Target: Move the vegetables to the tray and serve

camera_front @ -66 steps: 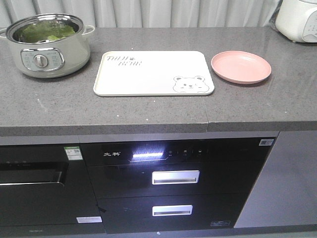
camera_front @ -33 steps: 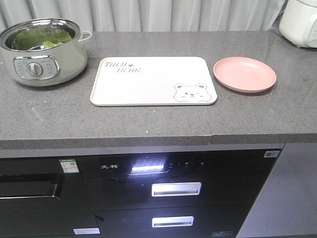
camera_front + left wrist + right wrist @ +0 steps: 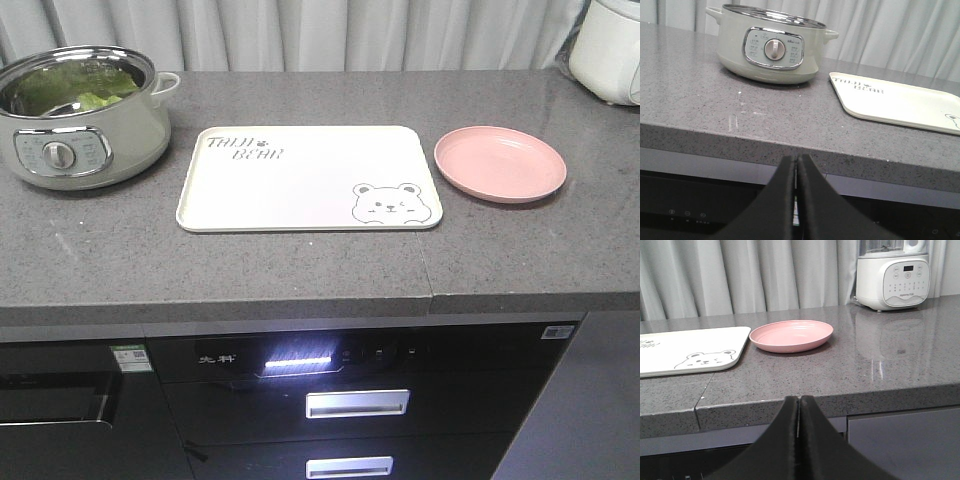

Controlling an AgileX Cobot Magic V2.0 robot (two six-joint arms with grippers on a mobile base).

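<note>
Front cam looks down on counter [image 3: 300,265]; both wrist cams low at its edge, all sharing tray [image 3: 300,185].

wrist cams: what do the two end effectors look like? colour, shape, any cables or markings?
The left end effector and right end effector look alike: each has two smooth matte black fingers, broad at the base and tapering to a narrow tip. No cables, markings or arm links show in any view.
</note>
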